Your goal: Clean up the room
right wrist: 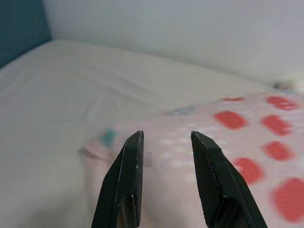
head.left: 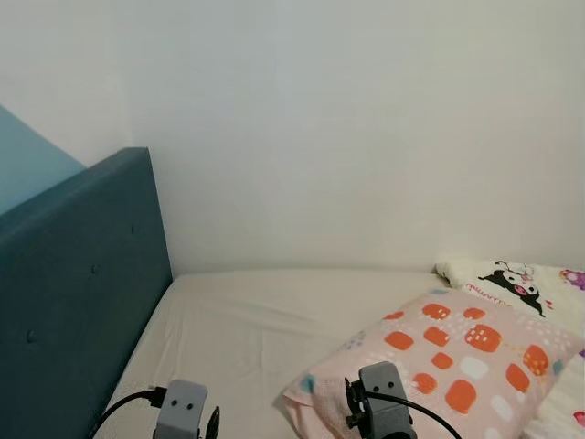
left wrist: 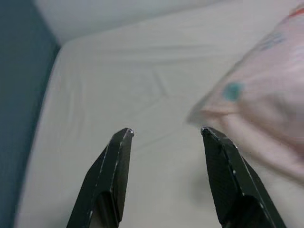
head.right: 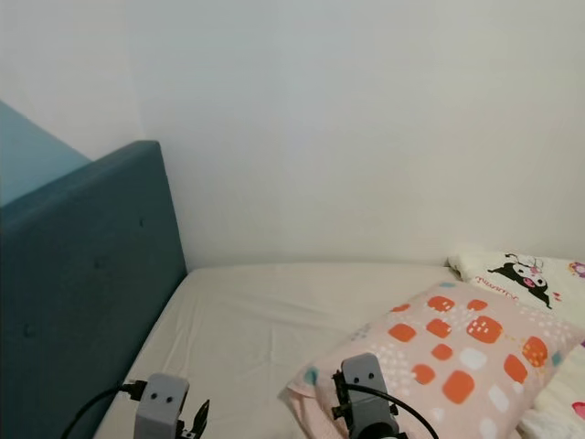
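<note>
The pink pillow (head.left: 439,361) with orange patches lay at the lower right of the frame, on the bed (head.left: 247,320). It looked soft, light and floppy; best pinched at its near corner. The right gripper (right wrist: 164,135) hovered over that edge, jaws parted, empty. The left gripper (left wrist: 166,133) gaped wide above bare sheet.
</note>
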You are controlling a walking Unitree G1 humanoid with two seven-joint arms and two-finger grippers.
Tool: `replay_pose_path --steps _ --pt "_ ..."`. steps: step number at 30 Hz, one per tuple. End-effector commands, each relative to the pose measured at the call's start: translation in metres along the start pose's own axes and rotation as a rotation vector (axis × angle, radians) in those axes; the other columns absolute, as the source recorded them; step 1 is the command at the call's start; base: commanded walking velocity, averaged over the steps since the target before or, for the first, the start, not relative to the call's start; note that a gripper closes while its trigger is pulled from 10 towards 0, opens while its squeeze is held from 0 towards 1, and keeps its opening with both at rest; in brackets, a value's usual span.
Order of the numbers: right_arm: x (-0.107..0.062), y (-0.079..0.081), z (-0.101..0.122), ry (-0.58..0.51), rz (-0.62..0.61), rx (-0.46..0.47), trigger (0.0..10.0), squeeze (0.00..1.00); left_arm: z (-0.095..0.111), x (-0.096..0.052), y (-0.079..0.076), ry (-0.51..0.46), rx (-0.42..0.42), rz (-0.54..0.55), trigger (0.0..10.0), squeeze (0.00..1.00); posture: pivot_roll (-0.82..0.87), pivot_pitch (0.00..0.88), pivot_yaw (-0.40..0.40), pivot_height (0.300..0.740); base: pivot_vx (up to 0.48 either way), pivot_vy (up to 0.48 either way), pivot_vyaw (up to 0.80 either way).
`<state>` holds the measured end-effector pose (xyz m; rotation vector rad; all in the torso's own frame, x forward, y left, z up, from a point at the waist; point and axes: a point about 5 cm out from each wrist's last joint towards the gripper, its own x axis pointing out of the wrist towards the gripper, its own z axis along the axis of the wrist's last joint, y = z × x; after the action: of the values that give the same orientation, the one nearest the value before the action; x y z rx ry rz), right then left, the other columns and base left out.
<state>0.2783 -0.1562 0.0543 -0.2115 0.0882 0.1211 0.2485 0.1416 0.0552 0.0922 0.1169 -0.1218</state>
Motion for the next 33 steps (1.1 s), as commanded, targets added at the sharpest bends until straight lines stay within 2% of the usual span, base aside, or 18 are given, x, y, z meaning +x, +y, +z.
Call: replay_pose_path --steps 1,33 --pt "-0.0015 0.0022 -0.0028 0.016 -0.001 0.009 10.0 0.0 -0.0009 -0.0011 0.0042 0.0 0.009 0.008 10.0 0.0 -0.06 0.041 -0.029 0.737 0.0 -0.326 0.0" --pt "-0.0012 0.0025 -0.0056 0.04 0.001 0.001 10.0 0.0 0.0008 0.0004 0.0055 -0.009 0.013 0.006 10.0 0.0 -0.06 0.041 -0.027 0.737 0.0 -0.316 0.0"
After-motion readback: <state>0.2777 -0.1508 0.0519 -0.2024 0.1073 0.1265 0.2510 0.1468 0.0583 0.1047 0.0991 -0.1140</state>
